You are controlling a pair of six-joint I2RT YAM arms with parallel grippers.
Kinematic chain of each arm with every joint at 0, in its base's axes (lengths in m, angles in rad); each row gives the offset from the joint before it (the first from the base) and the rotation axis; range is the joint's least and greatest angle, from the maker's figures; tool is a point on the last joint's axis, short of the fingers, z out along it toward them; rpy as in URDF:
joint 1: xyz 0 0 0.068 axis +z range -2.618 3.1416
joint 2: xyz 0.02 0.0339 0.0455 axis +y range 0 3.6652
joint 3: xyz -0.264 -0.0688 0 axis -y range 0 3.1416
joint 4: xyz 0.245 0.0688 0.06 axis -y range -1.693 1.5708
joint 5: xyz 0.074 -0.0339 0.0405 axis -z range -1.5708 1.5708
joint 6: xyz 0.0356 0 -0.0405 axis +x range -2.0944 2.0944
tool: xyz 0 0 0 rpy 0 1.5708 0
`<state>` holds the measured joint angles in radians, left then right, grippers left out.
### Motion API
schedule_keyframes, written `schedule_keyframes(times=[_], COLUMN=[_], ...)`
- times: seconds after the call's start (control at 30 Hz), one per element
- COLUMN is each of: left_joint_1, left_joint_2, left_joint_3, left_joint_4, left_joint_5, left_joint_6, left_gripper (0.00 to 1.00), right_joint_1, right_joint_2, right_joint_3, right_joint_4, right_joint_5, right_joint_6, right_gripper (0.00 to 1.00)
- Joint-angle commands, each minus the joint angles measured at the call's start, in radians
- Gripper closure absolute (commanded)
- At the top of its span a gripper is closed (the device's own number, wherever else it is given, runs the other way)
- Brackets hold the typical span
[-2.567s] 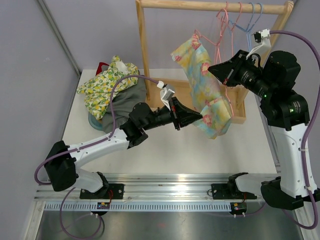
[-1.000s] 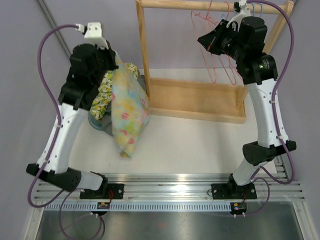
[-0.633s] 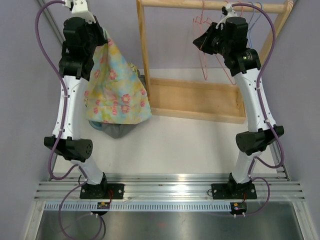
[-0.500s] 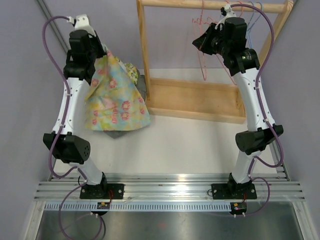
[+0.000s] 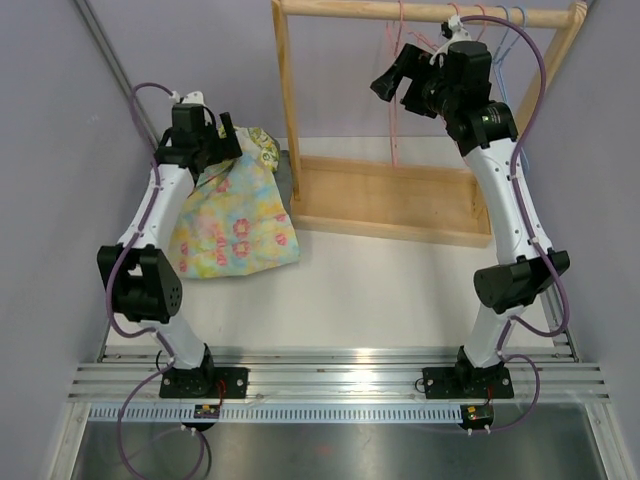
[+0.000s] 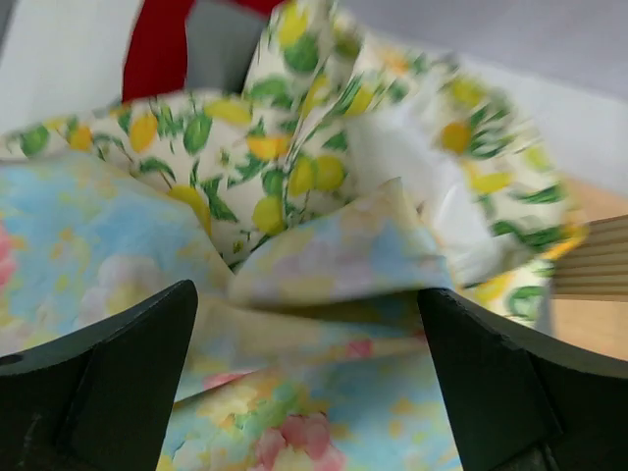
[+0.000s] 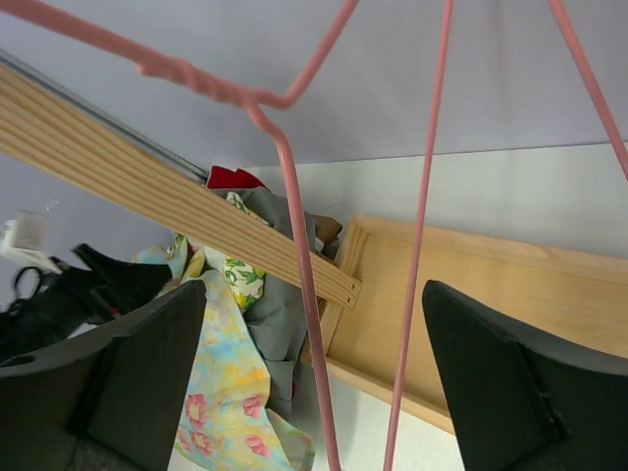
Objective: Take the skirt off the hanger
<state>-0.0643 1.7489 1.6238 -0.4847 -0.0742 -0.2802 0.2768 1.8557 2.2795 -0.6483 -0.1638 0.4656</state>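
Skirt (image 5: 235, 225) off the hanger (image 7: 289, 206), down on the table (image 5: 400, 290).
Crumpled pastel-floral cloth, it lies at the left edge over lemon-print cloth (image 6: 294, 147), the left gripper (image 6: 306, 294) gaping empty above it. Farther back, the right gripper (image 7: 314, 294) is spread wide around the thin pink wire, not pinching.

One wooden rack (image 5: 385, 205), one floral skirt (image 5: 235, 225), one lemon-print garment (image 5: 262, 148) — and several wire hangers (image 7: 299, 255), pink and blue, overlapping too much to count exactly
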Motion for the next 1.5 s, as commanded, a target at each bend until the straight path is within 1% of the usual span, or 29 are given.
schedule_keyframes(times=[0.0,0.07,0.1,0.13,0.17,0.2,0.23,0.27,0.3,0.33,0.37,0.4,0.43,0.47,0.5,0.53,0.57,0.6,0.63,0.67,0.73,0.83,0.93,1.03,1.1,1.23,1.37,1.47], left_joint_1=[-0.003,-0.003,-0.003,-0.005,-0.005,-0.005,-0.005,-0.005,-0.006,-0.006,-0.008,-0.008,-0.008,-0.008,-0.008,-0.008,-0.008,-0.008,-0.008,-0.008,-0.009,-0.014,-0.014,-0.015,-0.015,-0.017,-0.019,-0.022], left_joint_2=[-0.193,-0.259,-0.332,-0.371,-0.412,-0.515,-0.567,-0.631,-0.691,-0.807,-0.862,-0.911,-1.013,-1.058,-1.112,-1.193,-1.236,-1.27,-1.299,-1.354,-1.394,-1.424,-1.433,-1.401,-1.375,-1.341,-1.327,-1.298], left_joint_3=[0.119,0.14,0.137,0.105,0.069,0.029,-0.089,-0.152,-0.213,-0.287,-0.406,-0.468,-0.519,-0.623,-0.672,-0.715,-0.763,-0.822,-0.852,-0.873,-0.921,-0.894,-0.921,-0.907,-0.907,-0.903,-0.901,-0.889], left_joint_4=[0.003,-0.035,-0.049,-0.061,-0.078,-0.083,-0.069,-0.06,-0.051,-0.043,-0.029,-0.029,-0.035,-0.035,-0.028,-0.012,-0.008,-0.009,-0.011,-0.023,-0.049,-0.068,-0.071,-0.089,-0.083,-0.091,-0.095,-0.115], left_joint_5=[0.013,0.008,0.011,0.01,0.008,0.007,0.004,0.007,0.026,0.034,0.04,0.063,0.068,0.088,0.121,0.132,0.145,0.152,0.148,0.152,0.142,0.113,0.091,0.109,0.149,0.192,0.171,0.178], left_joint_6=[0.019,0.048,0.059,0.076,0.081,0.082,0.082,0.078,0.075,0.061,0.049,0.035,0.006,-0.011,-0.026,-0.051,-0.06,-0.071,-0.085,-0.086,-0.08,-0.076,-0.071,-0.057,-0.05,-0.045,-0.048,-0.053], left_gripper=[0.01,0.01,0.01,0.01,0.01,0.01,0.01,0.01,0.01,0.01,0.01,0.01,0.01,0.01,0.01,0.01,0.01,0.01,0.01,0.01,0.01,0.01,0.01,0.01,0.01,0.01,0.01,0.01], right_joint_1=[-0.007,-0.007,-0.007,-0.007,-0.007,-0.007,-0.008,-0.007,-0.007,-0.007,-0.008,-0.008,-0.007,-0.007,-0.008,-0.007,-0.007,-0.007,-0.007,-0.008,-0.008,-0.008,-0.007,-0.008,-0.007,-0.007,-0.008,-0.007], right_joint_2=[-0.091,-0.142,-0.163,-0.215,-0.248,-0.283,-0.361,-0.403,-0.447,-0.539,-0.587,-0.634,-0.732,-0.781,-0.834,-0.936,-0.988,-1.038,-1.123,-1.159,-1.237,-1.285,-1.313,-1.352,-1.371,-1.385,-1.38,-1.316], right_joint_3=[-0.014,-0.046,-0.061,-0.084,-0.15,-0.19,-0.233,-0.335,-0.391,-0.447,-0.557,-0.613,-0.67,-0.784,-0.846,-0.906,-1.03,-1.089,-1.142,-1.231,-1.305,-1.333,-1.339,-1.37,-1.394,-1.43,-1.402,-1.298], right_joint_4=[-0.004,-0.007,-0.007,-0.001,0.009,0.015,0.047,0.067,0.088,0.129,0.148,0.165,0.197,0.214,0.234,0.275,0.298,0.32,0.35,0.357,0.336,0.273,0.205,0.173,0.158,0.122,0.089,-0.092], right_joint_5=[0.027,0.027,0.026,0.023,0.02,0.011,0.006,-0.015,-0.028,-0.034,-0.04,-0.043,-0.043,-0.042,-0.039,-0.033,-0.02,-0.014,-0.013,-0.022,-0.028,-0.01,0.019,0.053,0.064,0.079,0.116,0.187], right_joint_6=[-0.001,-0.005,-0.007,-0.007,-0.011,-0.015,-0.021,-0.025,-0.03,-0.031,-0.031,-0.03,-0.025,-0.021,-0.01,0.017,0.034,0.054,0.082,0.085,0.077,0.056,0.004,-0.027,-0.038,-0.064,-0.087,-0.123], right_gripper=[0.0,0.01,0.0,0.0,0.01,0.01,0.01,0.01,0.01,0.01,0.01,0.0,0.01,0.01,0.01,0.01,0.01,0.0,0.01,0.01,0.01,0.01,0.01,0.01,0.01,0.01,0.01,0.0])
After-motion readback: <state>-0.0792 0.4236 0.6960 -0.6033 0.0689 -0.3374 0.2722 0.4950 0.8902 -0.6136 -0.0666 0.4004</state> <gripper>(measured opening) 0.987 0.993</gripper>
